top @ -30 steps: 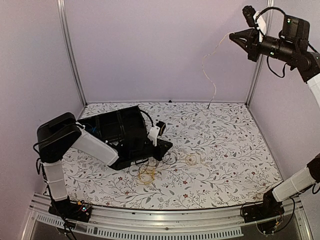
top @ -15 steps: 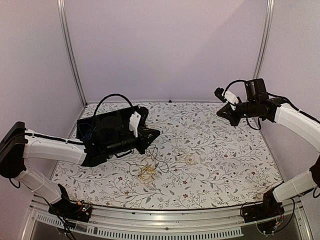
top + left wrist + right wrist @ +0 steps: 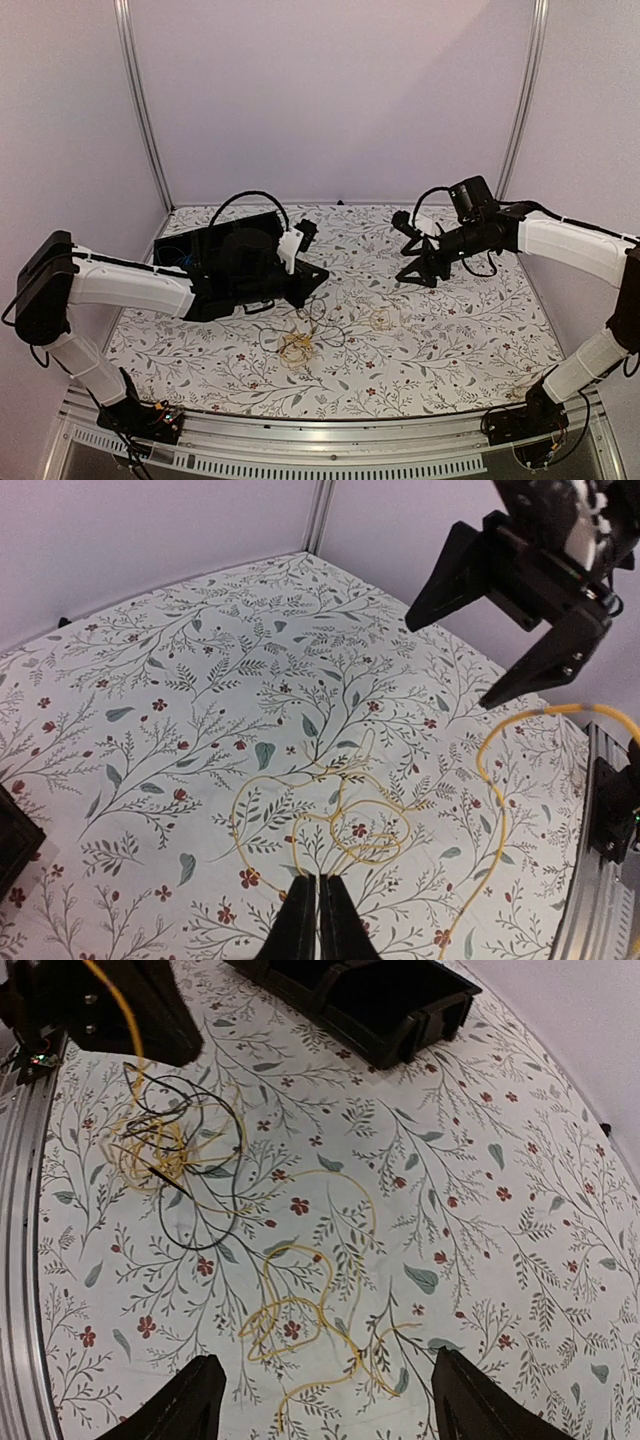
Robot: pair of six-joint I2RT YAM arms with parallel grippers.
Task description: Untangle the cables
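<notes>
On your left, the black bin (image 3: 225, 262) sits on the far-left part of the table (image 3: 450, 345). Your left gripper (image 3: 308, 277) hovers just right of the bin, jaws pressed together. It sits above and a little behind the cables (image 3: 297, 346), a tangle of yellow and dark loops. A yellow strand (image 3: 495, 810) rises in the air beside that gripper; you cannot tell whether it is pinched. Further right, a separate yellow loop (image 3: 382, 318) lies flat, apart from the tangle. Your right gripper (image 3: 418, 268) hangs above the table, up and right of that loop, fingers spread wide, holding nothing.
</notes>
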